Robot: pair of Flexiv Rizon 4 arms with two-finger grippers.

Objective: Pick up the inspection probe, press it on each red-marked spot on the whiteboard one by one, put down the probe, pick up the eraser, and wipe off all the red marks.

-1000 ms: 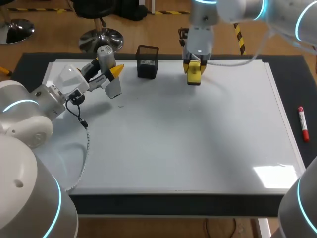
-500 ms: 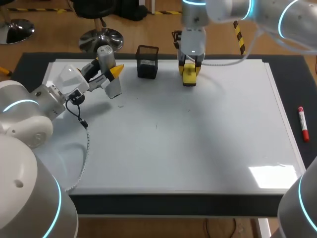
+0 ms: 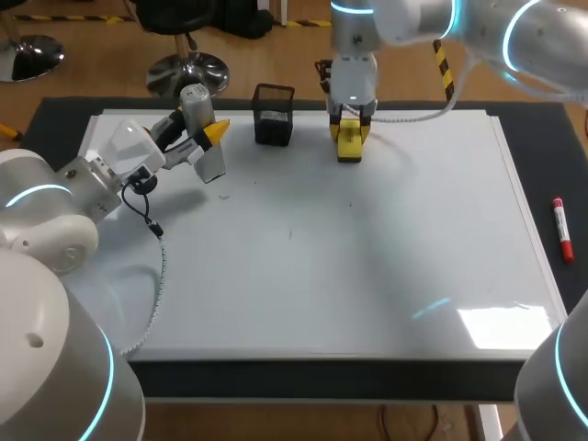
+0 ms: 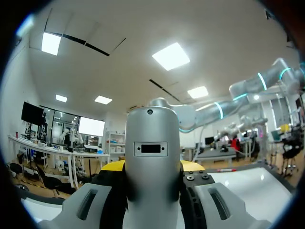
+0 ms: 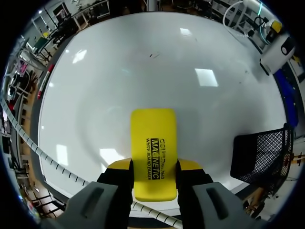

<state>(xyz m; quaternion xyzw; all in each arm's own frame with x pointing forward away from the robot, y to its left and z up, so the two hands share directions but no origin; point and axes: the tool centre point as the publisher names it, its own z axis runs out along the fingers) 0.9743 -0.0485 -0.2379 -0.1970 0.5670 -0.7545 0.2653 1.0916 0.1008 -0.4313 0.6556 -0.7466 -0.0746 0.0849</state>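
My right gripper (image 5: 153,168) pinches the eraser (image 5: 153,138), which juts ahead of it over the whiteboard (image 5: 143,71); my left gripper (image 4: 152,167) clamps the probe (image 4: 152,133).

A dark table (image 3: 535,129) is framing the whiteboard (image 3: 367,266), and light is glaring off the board's near right corner

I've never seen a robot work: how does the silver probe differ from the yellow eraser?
The probe is a silver-grey cylinder; the eraser is a flat yellow block. The probe sits in the left gripper, left of the black mesh cup; the eraser in the right gripper, right of it. Both are gripped from two sides, over the whiteboard.
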